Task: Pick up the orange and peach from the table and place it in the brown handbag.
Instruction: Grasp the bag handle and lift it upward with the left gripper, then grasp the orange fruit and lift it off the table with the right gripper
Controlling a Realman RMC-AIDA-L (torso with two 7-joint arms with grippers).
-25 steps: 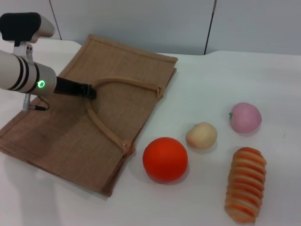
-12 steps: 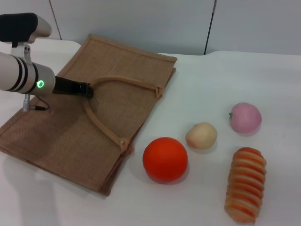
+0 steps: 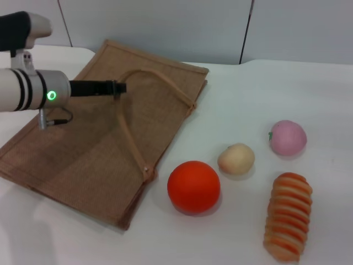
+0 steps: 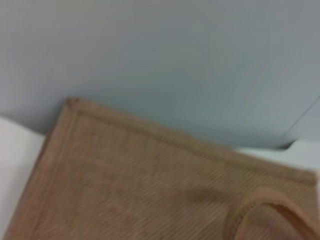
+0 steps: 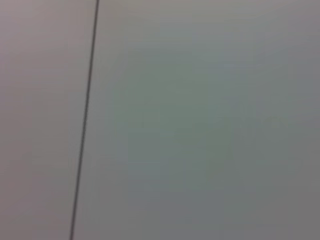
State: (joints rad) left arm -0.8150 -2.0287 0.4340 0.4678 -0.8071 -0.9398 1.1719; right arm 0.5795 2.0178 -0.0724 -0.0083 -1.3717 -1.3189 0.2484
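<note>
The brown handbag (image 3: 83, 143) lies flat on the white table at the left; it also shows in the left wrist view (image 4: 125, 190). My left gripper (image 3: 117, 88) is shut on one loop handle (image 3: 160, 83) and holds it lifted above the bag. The orange (image 3: 193, 186) sits on the table just right of the bag's near corner. The pink peach (image 3: 288, 137) lies farther right. The right gripper is out of view.
A pale beige round fruit (image 3: 236, 159) lies between the orange and the peach. A striped orange-and-cream loaf (image 3: 287, 215) lies at the front right. A grey wall (image 3: 165, 27) stands behind the table.
My left gripper has moved up and to the right with the handle, lifting the loop off the bag. The fruits have not moved.
</note>
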